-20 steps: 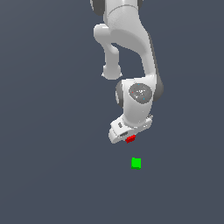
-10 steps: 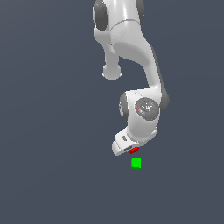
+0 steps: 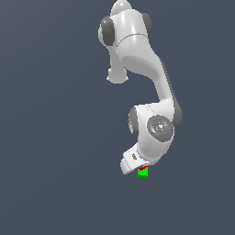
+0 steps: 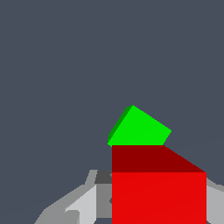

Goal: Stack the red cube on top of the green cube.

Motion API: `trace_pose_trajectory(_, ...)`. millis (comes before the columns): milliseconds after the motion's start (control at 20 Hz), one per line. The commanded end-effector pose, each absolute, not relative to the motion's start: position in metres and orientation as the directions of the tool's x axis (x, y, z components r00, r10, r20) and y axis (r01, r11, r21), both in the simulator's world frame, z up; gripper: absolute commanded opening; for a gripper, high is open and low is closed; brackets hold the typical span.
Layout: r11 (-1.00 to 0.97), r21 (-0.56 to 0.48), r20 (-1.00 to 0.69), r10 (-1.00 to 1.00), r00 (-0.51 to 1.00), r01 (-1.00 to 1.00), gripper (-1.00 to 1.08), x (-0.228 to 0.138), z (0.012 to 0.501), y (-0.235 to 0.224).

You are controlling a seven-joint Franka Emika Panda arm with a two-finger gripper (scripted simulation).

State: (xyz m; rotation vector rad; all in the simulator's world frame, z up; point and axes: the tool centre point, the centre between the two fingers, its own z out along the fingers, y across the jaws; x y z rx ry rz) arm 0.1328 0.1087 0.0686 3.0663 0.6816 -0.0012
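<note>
The red cube [image 4: 158,192] sits between my fingers in the wrist view, large and close. In the exterior view only a thin red sliver [image 3: 143,167] shows under the white hand. The green cube [image 3: 142,172] rests on the grey floor directly under the hand. In the wrist view the green cube [image 4: 139,129] lies just beyond the red cube, partly covered by it. My gripper [image 3: 140,166] is shut on the red cube and holds it right over the green cube. I cannot tell if the two cubes touch.
A plain dark grey floor [image 3: 55,174] surrounds the cubes. The white arm [image 3: 137,59] rises from the back and bends down over the cubes.
The arm has swung toward the green cube and lowered. The red cube, carried in the gripper, went from up and beside the green cube to directly over it.
</note>
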Motion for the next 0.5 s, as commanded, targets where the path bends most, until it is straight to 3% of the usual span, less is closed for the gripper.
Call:
trace_pose_trajectory(0,-0.906,0.001,0.000,0.424,0.906,0.424,-1.00,0.140,0.067,0.111)
trace_pose_trajectory(450,-0.906,0.000,0.000,0.424,0.906,0.424,-1.00,0.153,0.063,0.114)
